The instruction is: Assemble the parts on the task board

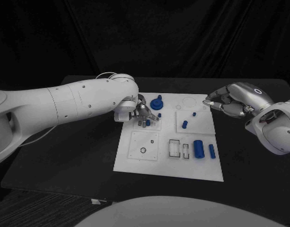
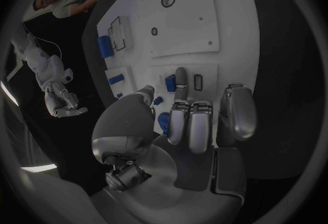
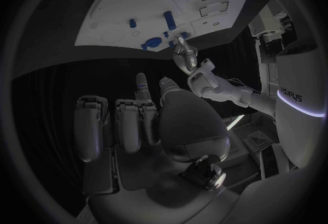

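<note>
Left hand [image 1: 142,113] partly hiding parts [image 1: 147,123]

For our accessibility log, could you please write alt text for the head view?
The left hand reaches over the white task board among small blue parts, while the right hand hovers curled beyond the board's far right corner, holding nothing visible.

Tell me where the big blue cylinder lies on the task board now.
In the head view, the big blue cylinder lies near the task board's near right corner, between a rectangular slot and a thinner blue peg.
</note>
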`<action>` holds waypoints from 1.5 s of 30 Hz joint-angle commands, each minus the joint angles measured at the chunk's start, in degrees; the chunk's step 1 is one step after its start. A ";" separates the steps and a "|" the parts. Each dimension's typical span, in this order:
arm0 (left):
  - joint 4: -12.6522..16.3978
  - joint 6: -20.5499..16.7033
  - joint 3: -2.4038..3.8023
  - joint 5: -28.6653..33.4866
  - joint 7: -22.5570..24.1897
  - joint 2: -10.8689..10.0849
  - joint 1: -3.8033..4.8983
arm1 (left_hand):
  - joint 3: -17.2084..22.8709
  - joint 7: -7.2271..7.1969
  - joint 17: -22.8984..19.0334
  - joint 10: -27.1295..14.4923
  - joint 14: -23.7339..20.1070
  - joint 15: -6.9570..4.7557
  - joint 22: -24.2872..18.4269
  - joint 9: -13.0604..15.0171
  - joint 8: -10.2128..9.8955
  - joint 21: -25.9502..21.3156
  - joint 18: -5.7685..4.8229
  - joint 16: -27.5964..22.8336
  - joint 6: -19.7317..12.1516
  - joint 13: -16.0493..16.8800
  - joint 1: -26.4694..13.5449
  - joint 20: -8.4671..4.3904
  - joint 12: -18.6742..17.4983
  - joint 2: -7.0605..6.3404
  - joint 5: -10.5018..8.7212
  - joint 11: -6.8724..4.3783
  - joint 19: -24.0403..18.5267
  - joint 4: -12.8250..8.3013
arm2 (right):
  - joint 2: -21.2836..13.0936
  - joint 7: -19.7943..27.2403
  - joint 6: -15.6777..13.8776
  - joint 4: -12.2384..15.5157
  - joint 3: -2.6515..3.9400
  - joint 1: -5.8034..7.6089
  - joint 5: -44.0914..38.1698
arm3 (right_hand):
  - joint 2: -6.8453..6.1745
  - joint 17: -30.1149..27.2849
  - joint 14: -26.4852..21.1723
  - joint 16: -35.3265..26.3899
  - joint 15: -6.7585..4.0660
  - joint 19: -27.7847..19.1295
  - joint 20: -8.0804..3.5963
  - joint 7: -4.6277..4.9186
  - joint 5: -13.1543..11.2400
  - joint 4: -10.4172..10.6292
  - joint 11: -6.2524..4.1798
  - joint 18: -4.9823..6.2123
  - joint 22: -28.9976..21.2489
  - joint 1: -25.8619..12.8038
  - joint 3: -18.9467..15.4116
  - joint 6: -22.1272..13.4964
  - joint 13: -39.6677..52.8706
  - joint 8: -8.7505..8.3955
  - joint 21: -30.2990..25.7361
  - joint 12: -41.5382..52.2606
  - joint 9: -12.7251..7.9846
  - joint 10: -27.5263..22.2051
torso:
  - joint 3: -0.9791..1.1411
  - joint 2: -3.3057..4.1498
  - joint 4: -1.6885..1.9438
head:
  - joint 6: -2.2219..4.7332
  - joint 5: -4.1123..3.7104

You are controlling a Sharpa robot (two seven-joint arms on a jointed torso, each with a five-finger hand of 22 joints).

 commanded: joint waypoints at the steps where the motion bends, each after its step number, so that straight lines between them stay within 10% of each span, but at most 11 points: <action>1: 0.25 0.30 -0.18 0.28 0.73 -0.24 -0.41 | -0.74 0.09 15.10 4.14 6.05 0.37 9.73 -0.10 -0.36 -0.29 0.45 0.15 -0.14 12.60 -0.80 0.03 -0.23 0.05 -0.22 0.26 -0.23 0.19 | -0.11 -0.72 0.00 0.09 0.03 -0.16 -0.14 | 0.16 11.92 5.52 -0.23 0.34 3.87 0.46 0.32 0.31 -0.05 0.46 -0.20 13.53 0.63 0.32 -0.19 15.03 -0.27 -0.13 0.07 -0.06 5.99 | 0.01 0.01 0.00 | -0.01 0.05; 10: 4.99 -5.28 -0.14 -4.69 3.67 -3.97 0.65 | -3.97 -0.46 15.10 4.71 6.05 -0.02 10.13 0.39 0.60 1.13 0.20 0.15 1.39 13.29 -1.72 -0.24 0.47 0.78 -0.19 -0.20 0.75 0.11 | -0.44 -0.71 -0.01 0.16 0.03 -0.17 -0.14 | 0.09 11.92 5.52 -0.23 0.35 3.89 0.48 0.33 0.30 -0.01 0.47 -0.21 13.55 0.68 0.32 -0.17 15.03 -0.27 -0.08 0.07 -0.06 5.99 | 0.00 0.03 0.02 | -0.01 -0.18; 20: 7.25 -5.45 -0.12 -9.52 4.18 -7.11 7.36 | -8.46 -0.94 15.10 5.99 6.05 -0.41 10.47 5.79 4.49 2.23 -0.06 0.15 0.54 15.09 1.65 -0.63 2.21 1.86 2.42 -0.74 1.74 0.12 | -0.49 -0.63 -0.11 0.09 0.04 -0.17 -0.14 | 0.08 11.97 5.53 -0.20 0.36 3.88 0.48 0.33 0.29 0.01 0.47 -0.21 13.54 0.67 0.31 -0.17 15.03 -0.27 -0.10 0.07 -0.06 5.99 | -0.03 -0.11 0.02 | -0.01 -0.51; 23: 5.12 -5.00 -0.12 -10.06 4.45 -6.51 8.33 | -8.97 -1.04 15.10 5.99 6.05 -0.41 10.45 7.75 5.58 2.10 -0.04 0.15 -0.60 15.09 4.40 -0.63 2.21 2.39 5.78 -0.64 1.68 -0.39 | -0.36 -0.59 -0.13 0.02 0.04 -0.17 -0.14 | 0.08 11.97 5.53 -0.20 0.36 3.88 0.48 0.33 0.29 0.01 0.47 -0.21 13.54 0.67 0.31 -0.17 15.03 -0.27 -0.10 0.07 -0.06 5.99 | -0.05 -0.14 -0.01 | -0.01 -0.52; 25: 2.82 -4.67 -0.12 -10.68 5.01 -5.51 8.73 | -7.45 -0.76 15.10 5.99 6.05 -0.29 10.40 8.82 5.46 1.83 -0.01 0.15 -3.06 15.09 10.45 -0.60 2.21 2.18 13.18 -0.44 1.48 -3.49 | -0.30 -0.57 -0.16 0.02 0.04 -0.17 -0.14 | 0.06 12.00 5.54 -0.18 0.36 3.89 0.48 0.33 0.29 0.03 0.48 -0.21 13.55 0.67 0.30 -0.16 15.03 -0.28 -0.08 0.07 -0.06 5.99 | -0.05 -0.08 0.01 | -0.01 -0.50; 35: -6.34 -1.54 -0.13 -11.52 6.07 -1.41 7.13 | -7.99 -0.98 15.10 5.99 6.05 -0.18 10.50 11.01 7.43 2.18 -0.05 0.15 -2.54 15.09 10.45 -0.40 2.21 3.15 9.04 -0.51 1.66 -1.49 | -0.25 -0.54 0.04 0.17 0.04 -0.18 -0.13 | 0.02 12.03 5.54 -0.16 0.38 3.91 0.50 0.34 0.27 0.11 0.48 -0.22 13.56 0.66 0.28 -0.14 15.03 -0.27 -0.05 0.07 -0.07 5.99 | 0.08 -0.12 -0.02 | -0.01 -0.94; 45: -13.40 -1.08 -0.13 -11.61 7.30 1.74 5.05 | -8.21 -1.29 15.10 5.99 6.05 -0.34 10.51 12.14 8.60 2.22 -0.05 0.15 -2.01 15.09 10.59 -0.52 2.21 3.34 9.43 -0.75 1.67 -0.87 | 0.04 -0.47 0.13 0.12 0.04 -0.19 -0.13 | 0.02 12.03 5.54 -0.16 0.38 3.91 0.50 0.34 0.27 0.11 0.48 -0.22 13.56 0.66 0.28 -0.14 15.03 -0.27 -0.05 0.07 -0.07 5.99 | -0.11 0.49 -0.12 | -0.01 -0.74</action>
